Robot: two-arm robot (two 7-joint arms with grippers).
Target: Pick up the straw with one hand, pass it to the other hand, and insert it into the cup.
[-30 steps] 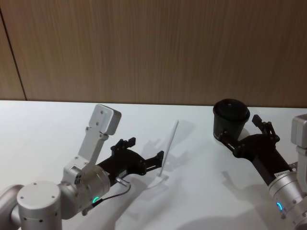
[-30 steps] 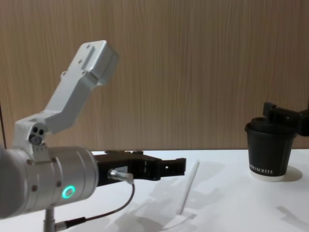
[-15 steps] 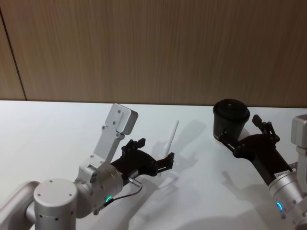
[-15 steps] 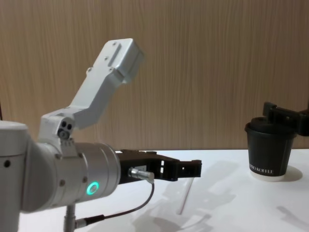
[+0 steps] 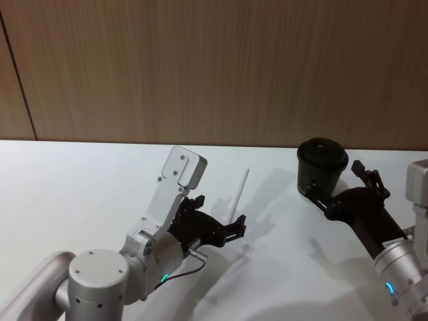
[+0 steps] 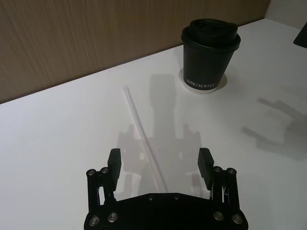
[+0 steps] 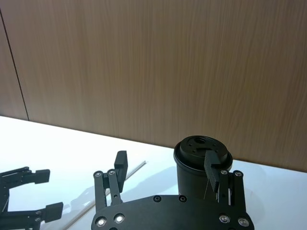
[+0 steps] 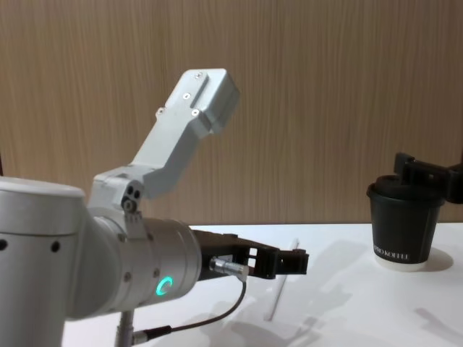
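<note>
The white straw (image 5: 239,192) lies flat on the white table, pointing toward the back wall; the left wrist view has the straw (image 6: 143,135) running out between the fingers. My left gripper (image 5: 236,227) hovers open over its near end, one finger on each side (image 6: 159,155), touching nothing. The black lidded cup (image 5: 322,166) stands upright at the right rear, and shows as the cup (image 8: 402,225) from the side. My right gripper (image 5: 336,186) is open just in front of the cup, holding nothing, its fingers (image 7: 165,160) spread wider than the cup (image 7: 194,165).
The white table (image 5: 73,194) runs back to a wood-panelled wall. A thin dark cable (image 8: 217,318) loops under the left wrist. Bare table lies between the straw and the cup.
My left arm has swung to the right, bringing its open gripper from beside the straw to over its near end. The right arm, straw and cup have not moved.
</note>
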